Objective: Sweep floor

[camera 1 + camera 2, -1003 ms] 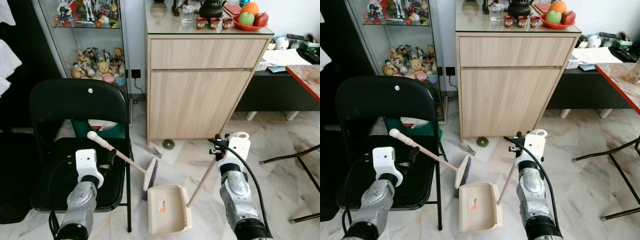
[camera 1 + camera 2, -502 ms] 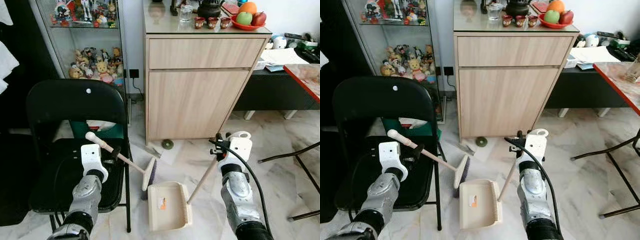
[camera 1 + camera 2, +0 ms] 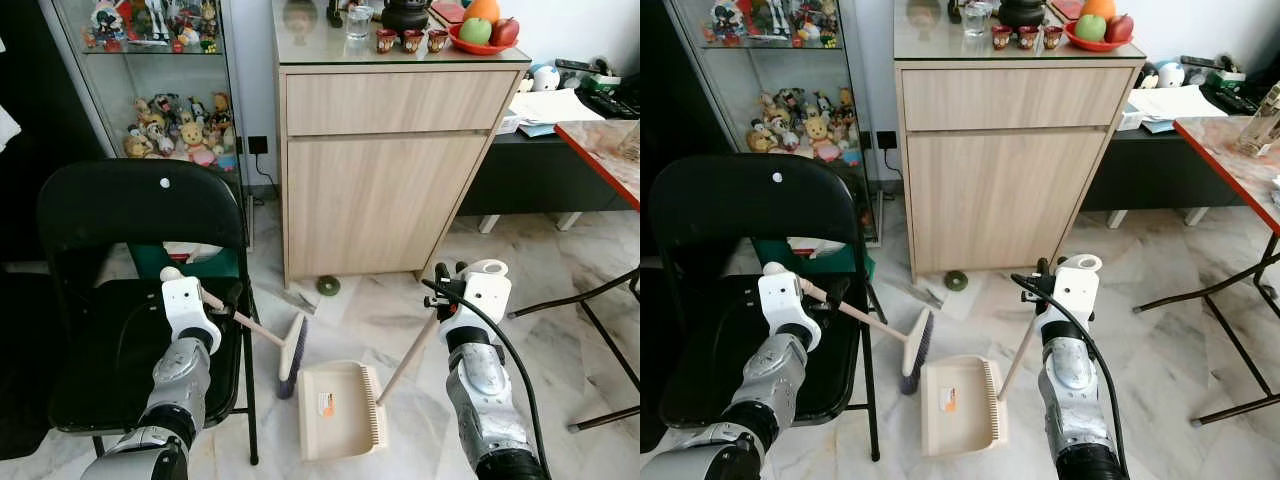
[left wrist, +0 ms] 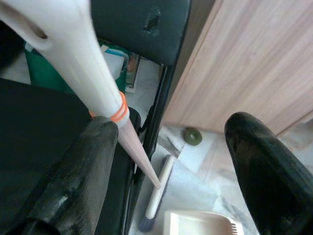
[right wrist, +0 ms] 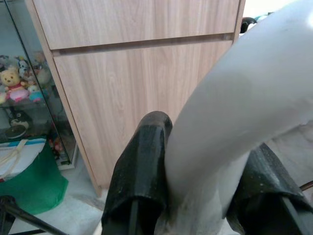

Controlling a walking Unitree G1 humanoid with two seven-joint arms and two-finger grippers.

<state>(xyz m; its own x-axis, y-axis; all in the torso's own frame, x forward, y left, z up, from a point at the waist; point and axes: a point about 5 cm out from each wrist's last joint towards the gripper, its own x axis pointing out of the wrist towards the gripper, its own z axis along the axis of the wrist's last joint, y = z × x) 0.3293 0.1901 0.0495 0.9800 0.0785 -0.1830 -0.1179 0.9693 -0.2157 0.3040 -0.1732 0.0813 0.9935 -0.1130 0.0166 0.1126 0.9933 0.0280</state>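
The broom (image 3: 290,347) is resting bristles-down on the floor (image 3: 560,280) just beside the dustpan (image 3: 338,410), right against the black chair (image 3: 110,230). Biggest risk imo: the left tool (image 3: 222,300) is sitting wide open, its fingers spread around the handle, only one touching, so the broom could slide off or snag the chair leg. The right tool (image 3: 440,290) is clamping the dustpan's handle, forearm reaching forward and low.

Tight on the left, open on the right

The black chair (image 3: 130,300) crowds the left gripper (image 3: 225,300); ahead stands the wooden cabinet (image 3: 390,180); bare marble floor (image 3: 560,350) lies beside the right gripper (image 3: 440,292).
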